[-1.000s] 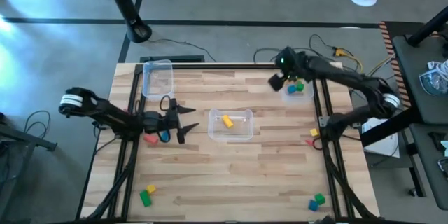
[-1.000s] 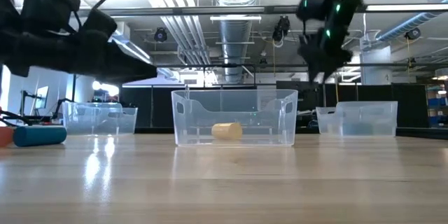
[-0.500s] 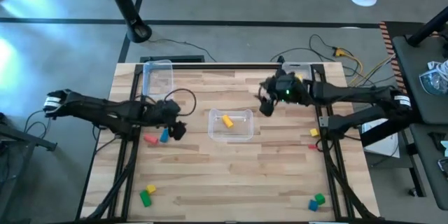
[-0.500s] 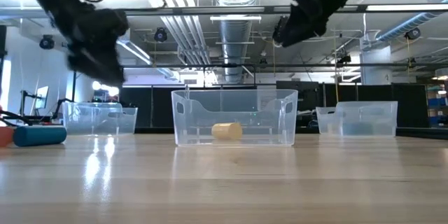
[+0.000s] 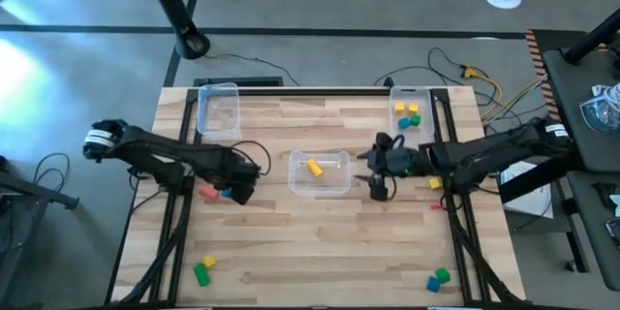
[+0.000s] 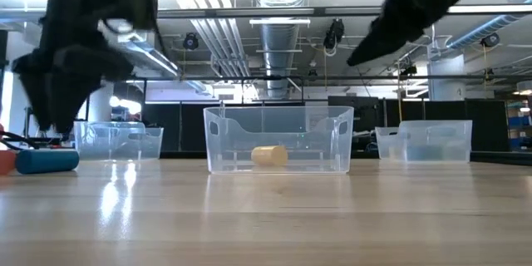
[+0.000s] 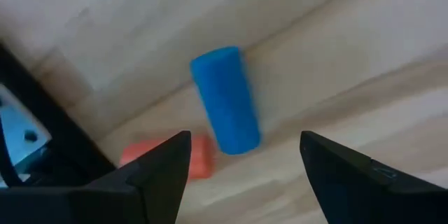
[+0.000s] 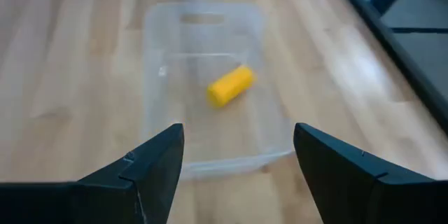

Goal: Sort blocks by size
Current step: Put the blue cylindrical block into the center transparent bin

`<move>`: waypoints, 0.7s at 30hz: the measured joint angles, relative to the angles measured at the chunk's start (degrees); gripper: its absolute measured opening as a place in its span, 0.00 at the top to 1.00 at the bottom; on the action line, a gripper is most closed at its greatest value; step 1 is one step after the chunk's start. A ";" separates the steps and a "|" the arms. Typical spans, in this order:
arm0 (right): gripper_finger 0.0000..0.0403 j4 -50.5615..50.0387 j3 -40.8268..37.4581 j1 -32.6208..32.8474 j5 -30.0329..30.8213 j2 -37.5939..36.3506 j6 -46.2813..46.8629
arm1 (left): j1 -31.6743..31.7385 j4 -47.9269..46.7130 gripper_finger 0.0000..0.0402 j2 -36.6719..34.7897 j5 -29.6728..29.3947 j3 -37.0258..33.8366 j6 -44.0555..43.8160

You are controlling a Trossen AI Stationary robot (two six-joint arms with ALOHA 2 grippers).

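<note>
Blue block (image 7: 225, 99) is lying on the table beside a red block (image 7: 198, 155), and the left gripper (image 7: 241, 161) is hanging wide open and empty above it, needing to drop straight down around it.

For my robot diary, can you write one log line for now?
left gripper: open above blue cylinder block | right gripper: open, empty, facing clear plastic bin | yellow cylinder block: binned

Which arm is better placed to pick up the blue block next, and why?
Left. The left gripper hovers above the blue block with fingers open; the right gripper is beyond the middle bin.
</note>
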 joint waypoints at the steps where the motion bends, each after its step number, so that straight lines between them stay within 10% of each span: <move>1: 0.35 -0.03 -0.55 1.09 0.38 -0.05 0.41 | 0.51 0.01 0.38 0.60 0.53 -0.62 -0.01; 21: 0.39 0.04 -2.18 7.73 2.73 0.22 2.39 | 10.51 11.54 0.61 4.42 10.24 -10.24 2.86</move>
